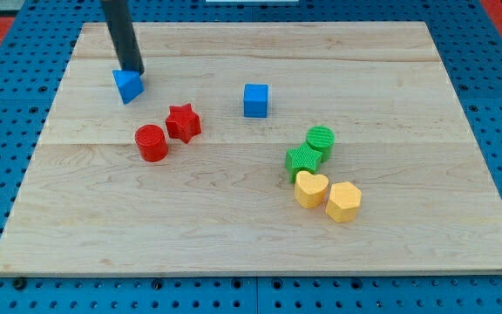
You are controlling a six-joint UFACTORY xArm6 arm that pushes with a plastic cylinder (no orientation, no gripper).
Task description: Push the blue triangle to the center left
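Tip (132, 70) of rod, no claw to open or close, touching far edge of blue triangle (128, 85), far left on wooden board (234, 227); red cylinder (152, 142) nearer.

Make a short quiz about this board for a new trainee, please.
1. True or false: my tip stands at the top edge of the blue triangle.
2. Which block lies nearest the red star? A) blue cube B) red cylinder C) yellow heart
3. Fill in: the green cylinder touches the green ____.

Key: 1 true; 2 B; 3 star.
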